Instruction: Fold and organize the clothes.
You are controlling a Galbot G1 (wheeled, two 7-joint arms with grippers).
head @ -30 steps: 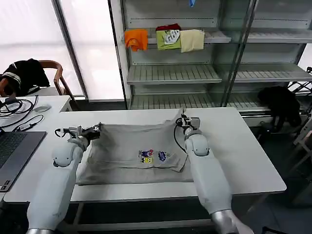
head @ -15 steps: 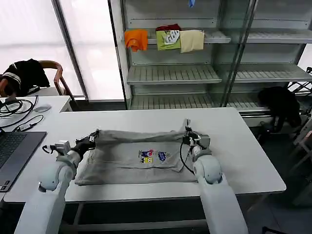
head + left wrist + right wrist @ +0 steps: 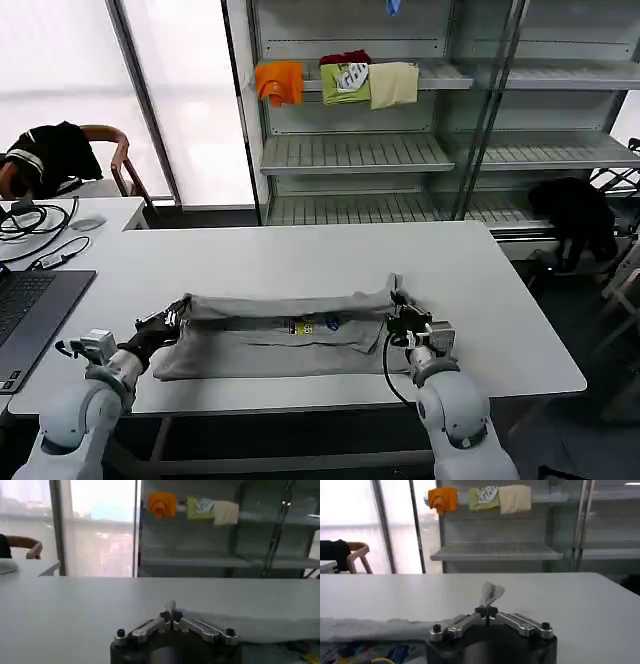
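Legible text: none. Shirt (image 3: 285, 335) on the tabletop (image 3: 300, 260): small multicoloured chest print (image 3: 310, 325), partly folded under, no letters readable. Green garment (image 3: 346, 82) on the shelf (image 3: 440, 75): pale printed patch, markings too small to read.

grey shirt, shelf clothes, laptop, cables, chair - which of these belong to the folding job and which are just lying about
Job:
- grey shirt, far edge being drawn toward the near edge
- left gripper, shut on the shirt's left corner
- right gripper, shut on its right corner

Lying about:
- orange, green and cream clothes on the shelf
- laptop
- cables
- chair
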